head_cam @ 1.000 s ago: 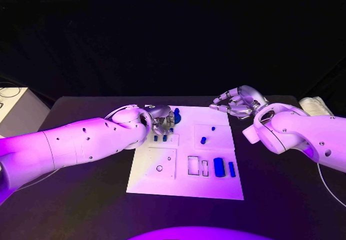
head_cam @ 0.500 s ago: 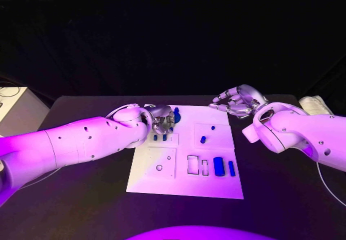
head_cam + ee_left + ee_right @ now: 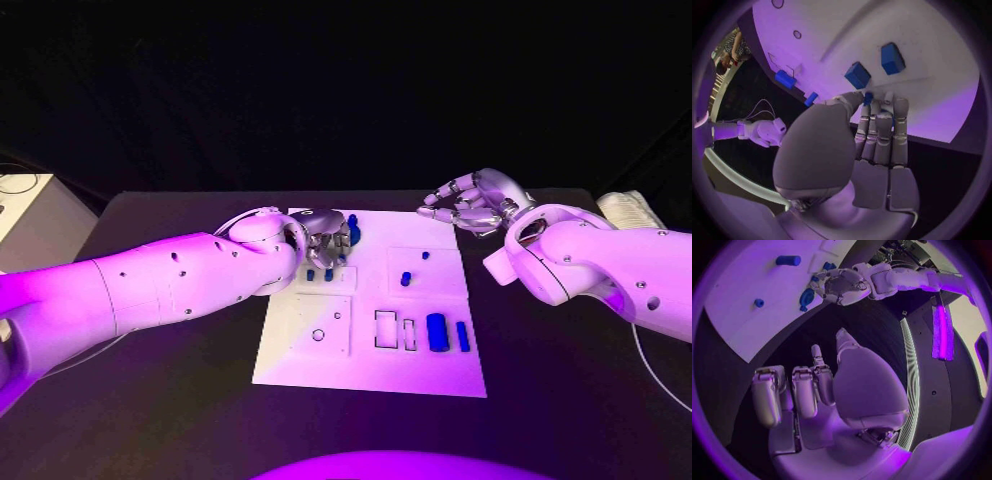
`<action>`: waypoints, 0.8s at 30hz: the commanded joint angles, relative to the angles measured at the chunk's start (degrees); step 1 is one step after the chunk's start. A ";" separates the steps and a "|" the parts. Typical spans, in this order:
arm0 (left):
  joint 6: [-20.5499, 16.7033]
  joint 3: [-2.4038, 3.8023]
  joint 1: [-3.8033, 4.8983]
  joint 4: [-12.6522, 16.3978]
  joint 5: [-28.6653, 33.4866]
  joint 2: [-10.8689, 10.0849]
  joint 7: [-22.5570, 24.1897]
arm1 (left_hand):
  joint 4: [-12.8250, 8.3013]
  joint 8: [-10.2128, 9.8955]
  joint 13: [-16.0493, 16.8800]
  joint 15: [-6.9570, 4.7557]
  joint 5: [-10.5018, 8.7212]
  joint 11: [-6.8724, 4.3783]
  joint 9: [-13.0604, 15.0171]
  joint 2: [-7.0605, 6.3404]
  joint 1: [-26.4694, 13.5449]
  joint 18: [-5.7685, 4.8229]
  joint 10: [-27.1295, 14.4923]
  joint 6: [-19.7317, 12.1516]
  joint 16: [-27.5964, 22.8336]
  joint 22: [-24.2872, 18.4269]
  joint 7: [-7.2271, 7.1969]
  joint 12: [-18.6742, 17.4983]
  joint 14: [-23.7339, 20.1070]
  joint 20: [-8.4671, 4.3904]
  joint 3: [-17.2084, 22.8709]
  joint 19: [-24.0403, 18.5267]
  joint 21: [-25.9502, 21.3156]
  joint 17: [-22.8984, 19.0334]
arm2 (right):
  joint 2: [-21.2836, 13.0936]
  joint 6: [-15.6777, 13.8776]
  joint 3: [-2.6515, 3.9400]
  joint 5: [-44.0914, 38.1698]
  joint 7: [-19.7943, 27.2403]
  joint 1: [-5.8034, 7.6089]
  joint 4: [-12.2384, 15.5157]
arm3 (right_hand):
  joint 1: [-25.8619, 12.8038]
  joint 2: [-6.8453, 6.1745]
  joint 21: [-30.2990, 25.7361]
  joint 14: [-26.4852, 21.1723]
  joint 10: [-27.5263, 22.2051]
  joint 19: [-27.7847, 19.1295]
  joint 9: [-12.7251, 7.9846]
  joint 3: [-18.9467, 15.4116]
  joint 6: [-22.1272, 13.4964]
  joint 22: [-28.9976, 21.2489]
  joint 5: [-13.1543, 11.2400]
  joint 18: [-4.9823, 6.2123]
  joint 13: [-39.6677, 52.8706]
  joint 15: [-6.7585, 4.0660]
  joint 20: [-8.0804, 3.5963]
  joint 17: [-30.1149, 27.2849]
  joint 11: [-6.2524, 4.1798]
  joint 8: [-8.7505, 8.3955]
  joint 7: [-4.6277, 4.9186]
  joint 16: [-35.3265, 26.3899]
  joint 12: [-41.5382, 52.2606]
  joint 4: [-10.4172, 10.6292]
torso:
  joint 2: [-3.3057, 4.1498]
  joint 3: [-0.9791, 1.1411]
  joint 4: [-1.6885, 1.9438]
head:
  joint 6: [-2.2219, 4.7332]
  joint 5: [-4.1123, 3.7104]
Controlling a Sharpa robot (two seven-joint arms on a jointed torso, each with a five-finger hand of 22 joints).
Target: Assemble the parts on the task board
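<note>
The white task board (image 3: 372,352) lies in the middle of the black table. My left hand (image 3: 320,233) hovers low over its far left part and pinches a small blue part (image 3: 869,97) between thumb and fingertips. Just beyond those fingertips two blue blocks (image 3: 857,75) (image 3: 892,58) stand in the board. A larger blue part (image 3: 352,231) sits beside the hand. My right hand (image 3: 470,206) hangs above the table off the board's far right corner, its fingers loosely bent and holding nothing. Other blue parts (image 3: 437,333) (image 3: 405,279) sit on the board.
A white box (image 3: 32,215) stands at the table's left edge. A pale object (image 3: 630,210) lies at the far right. Black table surface surrounds the board. The right wrist view shows my left hand (image 3: 842,285) over the board (image 3: 742,315).
</note>
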 commanded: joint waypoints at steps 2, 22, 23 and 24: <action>1.64 0.03 -0.01 -0.12 0.91 0.28 0.19 | -0.24 -0.29 -0.21 -0.17 -0.01 -0.07 -0.10 0.14 0.28 -0.32 0.95 0.76 0.94 0.89 0.03 -0.54 0.98 0.03 0.64 0.91 0.89 0.83 | 0.02 0.39 0.02 -0.59 0.65 -0.03 0.15 | -0.05 0.32 -0.15 5.00 -0.33 4.87 0.10 -0.02 -0.41 13.42 0.26 0.31 8.34 -0.43 -0.48 11.05 0.07 0.45 -0.04 -0.30 -0.31 -0.25 | 0.00 0.01 0.01 | -0.07 -0.10; -0.69 0.03 -0.04 -0.76 0.78 0.62 0.67 | -7.05 -1.46 0.14 -1.74 -0.10 -1.65 0.33 2.16 1.93 -1.53 7.83 5.46 5.77 8.86 -0.06 -2.93 8.19 -1.54 5.76 5.99 8.00 9.01 | 0.01 0.44 0.02 -0.66 0.67 -0.03 0.23 | -0.05 0.35 -0.12 5.01 -0.30 4.89 0.11 0.00 -0.37 13.44 0.25 0.30 8.36 -0.44 -0.48 11.08 0.06 0.50 -0.06 -0.28 -0.29 -0.23 | -0.03 -0.02 0.01 | -0.07 -0.33; -1.47 0.03 -0.04 -0.73 0.89 0.57 1.07 | -7.49 -1.62 0.22 -1.80 -0.06 -1.69 0.39 2.08 1.77 -1.54 8.12 5.76 5.83 9.07 -0.11 -3.15 8.44 -1.65 6.25 5.97 8.27 9.17 | 0.01 0.44 0.02 -0.66 0.68 -0.03 0.23 | -0.05 0.35 -0.12 5.01 -0.30 4.89 0.11 0.00 -0.37 13.44 0.25 0.30 8.36 -0.44 -0.48 11.08 0.06 0.50 -0.06 -0.28 -0.29 -0.23 | -0.03 -0.01 0.00 | -0.06 -0.33; -2.22 0.03 -0.04 -0.68 1.02 0.50 1.46 | -7.89 -1.91 0.32 -1.84 -0.08 -1.71 0.46 1.95 1.32 -1.59 8.38 5.98 5.89 9.42 -0.11 -3.47 8.69 -1.72 6.71 6.06 8.62 9.31 | 0.00 0.44 0.02 -0.66 0.68 -0.03 0.23 | -0.05 0.35 -0.12 5.01 -0.30 4.89 0.11 0.00 -0.37 13.44 0.25 0.30 8.36 -0.44 -0.48 11.08 0.06 0.50 -0.06 -0.28 -0.29 -0.23 | -0.02 -0.02 -0.02 | -0.05 -0.34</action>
